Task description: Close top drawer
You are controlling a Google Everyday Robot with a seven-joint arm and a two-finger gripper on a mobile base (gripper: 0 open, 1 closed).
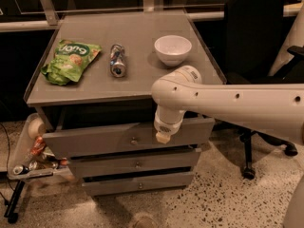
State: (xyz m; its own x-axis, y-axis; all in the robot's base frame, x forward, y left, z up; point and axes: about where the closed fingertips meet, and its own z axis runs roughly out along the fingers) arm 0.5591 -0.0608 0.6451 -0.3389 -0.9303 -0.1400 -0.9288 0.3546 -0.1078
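The top drawer (pixel 95 139) is a wide grey drawer under the cabinet's top, pulled out a little, with a dark gap above its front panel. Its small round knob (pixel 134 140) sits at the centre of the front. My gripper (pixel 162 136) hangs at the end of the white arm (pixel 228 103), which reaches in from the right. It rests against the drawer front just right of the knob.
On the grey cabinet top (pixel 142 77) lie a green snack bag (pixel 70 61), a can on its side (pixel 117 60) and a white bowl (pixel 173 49). Two narrower drawers (pixel 137 164) sit below. A tray of items (pixel 28 156) hangs at the left; a black office chair (pixel 256 42) stands at the right.
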